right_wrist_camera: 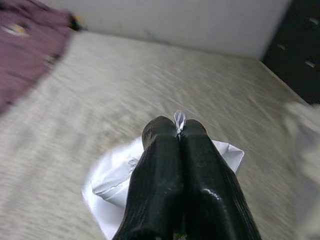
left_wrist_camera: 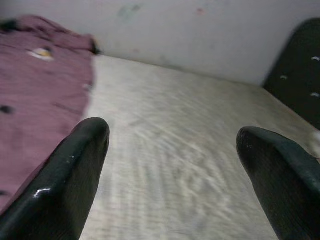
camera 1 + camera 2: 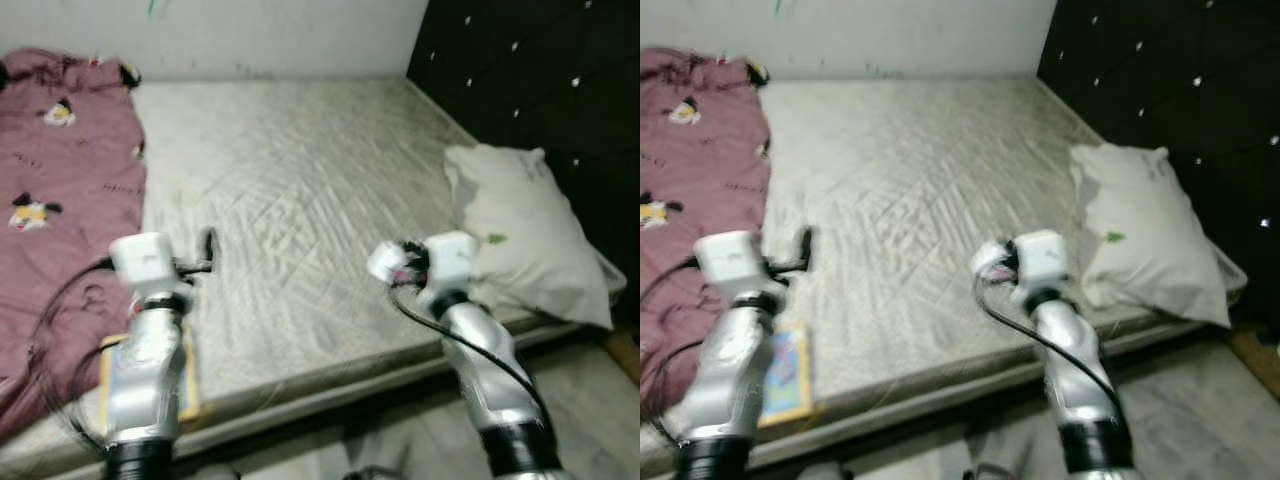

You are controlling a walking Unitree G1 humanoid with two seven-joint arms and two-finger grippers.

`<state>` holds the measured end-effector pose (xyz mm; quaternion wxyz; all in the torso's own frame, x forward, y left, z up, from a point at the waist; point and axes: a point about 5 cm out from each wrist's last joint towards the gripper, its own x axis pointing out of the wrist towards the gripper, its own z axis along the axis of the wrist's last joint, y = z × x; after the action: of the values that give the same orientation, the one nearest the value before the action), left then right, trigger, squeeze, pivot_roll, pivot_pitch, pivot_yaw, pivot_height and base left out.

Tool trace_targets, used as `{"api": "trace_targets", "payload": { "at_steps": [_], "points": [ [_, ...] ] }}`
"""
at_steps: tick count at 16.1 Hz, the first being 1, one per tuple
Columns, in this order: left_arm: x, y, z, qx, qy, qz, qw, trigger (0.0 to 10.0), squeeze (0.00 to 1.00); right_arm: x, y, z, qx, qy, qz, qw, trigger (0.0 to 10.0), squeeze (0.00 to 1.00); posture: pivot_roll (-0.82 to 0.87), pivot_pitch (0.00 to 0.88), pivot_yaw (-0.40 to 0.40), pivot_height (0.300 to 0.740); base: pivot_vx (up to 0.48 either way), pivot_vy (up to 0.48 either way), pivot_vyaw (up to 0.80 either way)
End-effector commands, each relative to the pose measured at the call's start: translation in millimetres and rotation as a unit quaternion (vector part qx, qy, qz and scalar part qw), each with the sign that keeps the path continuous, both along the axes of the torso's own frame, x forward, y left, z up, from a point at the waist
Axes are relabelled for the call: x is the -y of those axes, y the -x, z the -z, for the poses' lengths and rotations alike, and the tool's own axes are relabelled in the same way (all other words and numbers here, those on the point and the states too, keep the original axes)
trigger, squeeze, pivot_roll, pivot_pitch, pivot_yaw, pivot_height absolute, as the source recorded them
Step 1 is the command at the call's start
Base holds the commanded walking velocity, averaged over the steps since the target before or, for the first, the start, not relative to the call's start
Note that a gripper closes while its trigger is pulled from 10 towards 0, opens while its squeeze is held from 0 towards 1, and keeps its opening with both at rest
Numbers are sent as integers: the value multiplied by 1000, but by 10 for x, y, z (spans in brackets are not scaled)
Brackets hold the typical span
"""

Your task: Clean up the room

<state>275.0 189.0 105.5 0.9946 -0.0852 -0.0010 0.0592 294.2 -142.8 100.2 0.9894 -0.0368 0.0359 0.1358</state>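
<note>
White crumpled paper scrap (image 1: 107,187) sits pinched under the right claw (image 1: 178,131); left claw (image 2: 172,150) gapes wide, empty over the grey mattress (image 3: 300,200).

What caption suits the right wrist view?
Right gripper shut on crumpled white paper above the bed's grey mattress.

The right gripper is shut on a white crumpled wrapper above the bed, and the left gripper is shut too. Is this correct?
Not quite. The left gripper is open: the left wrist view shows its fingers wide apart. The right gripper is indeed shut on the white crumpled wrapper above the bed.
</note>
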Motion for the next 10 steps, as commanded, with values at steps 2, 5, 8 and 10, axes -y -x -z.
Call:
{"api": "trace_targets", "payload": {
  "at_steps": [2, 5, 8, 10],
  "points": [
    [132, -18, -42, 10, 5, 17, 1000, 10000, 0, 91, -2, -24, 4, 8, 8, 1000, 10000, 0, 10, 0, -85, 740, 0, 469, 0],
    [121, -35, -56, 12, 1, 13, 1000, 10000, 0, 93, -5, -56, 12, 2, 6, 1000, 10000, 0, 2, 0, -80, 740, 0, 0, 0],
    [121, -43, -62, 14, 5, 14, 1000, 10000, 0, 50, 6, -104, 34, 11, -14, 999, 10000, 0, 3, 0, -80, 740, 0, 275, 200],
    [119, -43, -60, 13, 6, 12, 1000, 10000, 0, 48, 2, -103, 33, 11, -14, 999, 10000, 0, 4, 0, -80, 740, 0, 474, 788]
  ]
}}
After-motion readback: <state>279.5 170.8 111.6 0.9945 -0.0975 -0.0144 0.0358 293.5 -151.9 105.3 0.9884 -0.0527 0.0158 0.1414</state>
